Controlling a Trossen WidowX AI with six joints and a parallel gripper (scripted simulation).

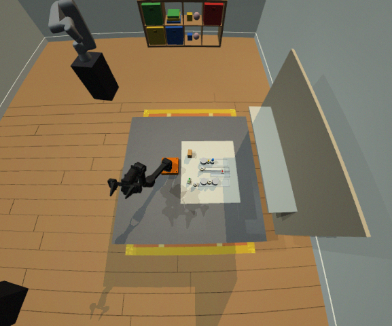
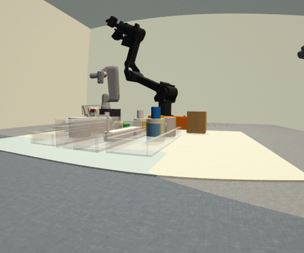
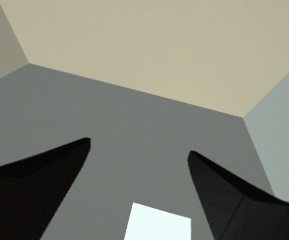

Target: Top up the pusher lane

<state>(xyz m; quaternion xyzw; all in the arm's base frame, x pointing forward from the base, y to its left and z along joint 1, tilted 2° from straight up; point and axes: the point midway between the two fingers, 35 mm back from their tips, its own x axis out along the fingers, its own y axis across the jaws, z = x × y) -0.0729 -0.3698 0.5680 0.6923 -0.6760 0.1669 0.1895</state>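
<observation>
My gripper (image 1: 118,193) (image 2: 109,20) (image 3: 140,149) is open and empty. It is raised high over the table's left edge, far from the mat, and the wrist view shows only walls and ceiling between the fingers. Three clear lanes lie on the white mat (image 1: 210,194) (image 2: 228,155). The middle lane (image 1: 215,170) holds one small pale jar (image 1: 202,168) near its front and a pusher with a red mark (image 1: 222,170). Loose in front of the lanes are a green-lidded jar (image 1: 189,180) (image 2: 126,125) on its side and a small pale jar (image 1: 196,184). I cannot tell their lids apart at this size.
The far lane holds a grey jar (image 1: 203,161), a yellow one and a blue-lidded one (image 1: 212,160) (image 2: 155,124). The near lane holds three grey jars (image 1: 209,181). A brown block (image 1: 189,153) (image 2: 196,122) stands on the mat near the orange arm base (image 1: 173,165).
</observation>
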